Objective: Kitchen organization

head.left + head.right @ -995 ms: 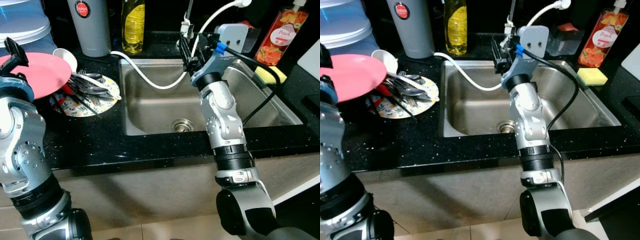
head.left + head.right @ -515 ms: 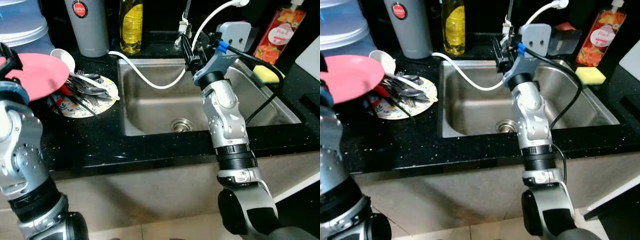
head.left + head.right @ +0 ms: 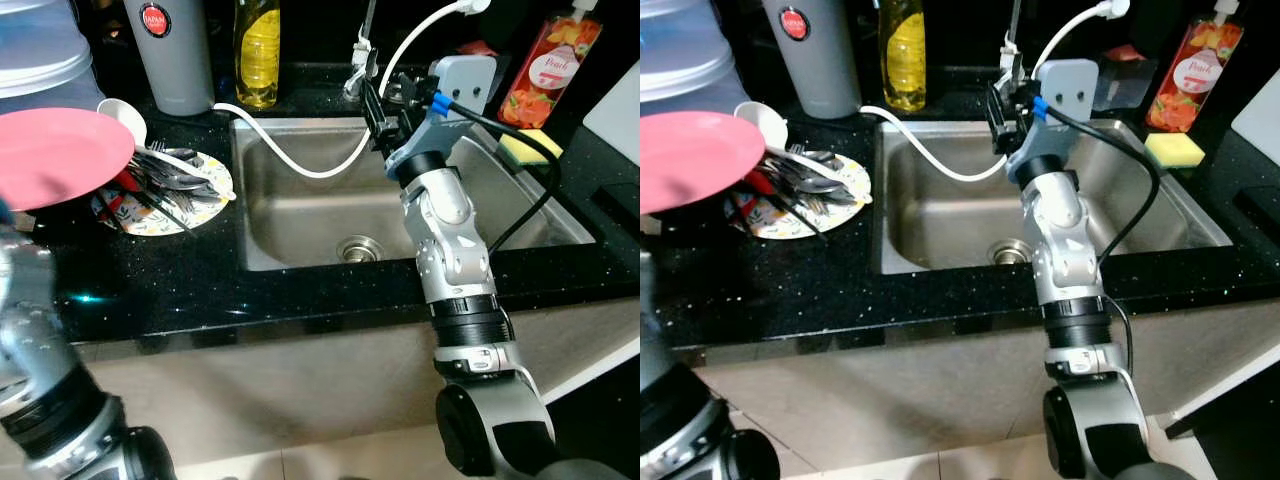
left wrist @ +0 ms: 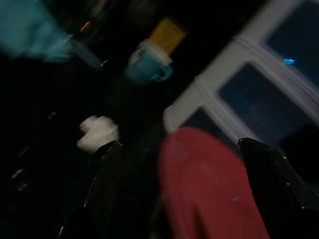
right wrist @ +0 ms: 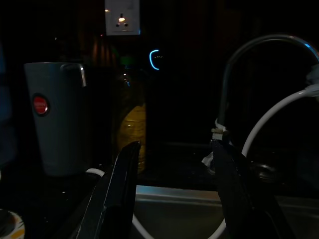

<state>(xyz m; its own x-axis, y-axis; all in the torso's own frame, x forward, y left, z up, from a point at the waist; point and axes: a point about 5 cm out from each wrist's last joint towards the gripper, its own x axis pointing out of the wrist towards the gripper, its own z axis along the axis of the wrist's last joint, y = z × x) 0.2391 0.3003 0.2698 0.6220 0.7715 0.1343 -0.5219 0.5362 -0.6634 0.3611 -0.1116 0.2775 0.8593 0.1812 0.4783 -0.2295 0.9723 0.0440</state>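
A pink plate hangs above the counter at the far left, not held by my left gripper. In the left wrist view the plate lies between the two black fingers. My left arm is blurred below it. Under the plate's right edge sits a floral plate piled with cutlery, and a white cup stands behind it. My right gripper is raised over the back rim of the steel sink, beside the faucet. Its fingers are open with nothing between them.
A grey tumbler and a yellow oil bottle stand behind the sink. A white hose loops into the basin. At the right are a peach soap bottle and a yellow sponge. A pale container sits back left.
My left arm has shifted and is now blurred, and the pink plate has stayed where it was. The right gripper stays over the sink by the faucet.
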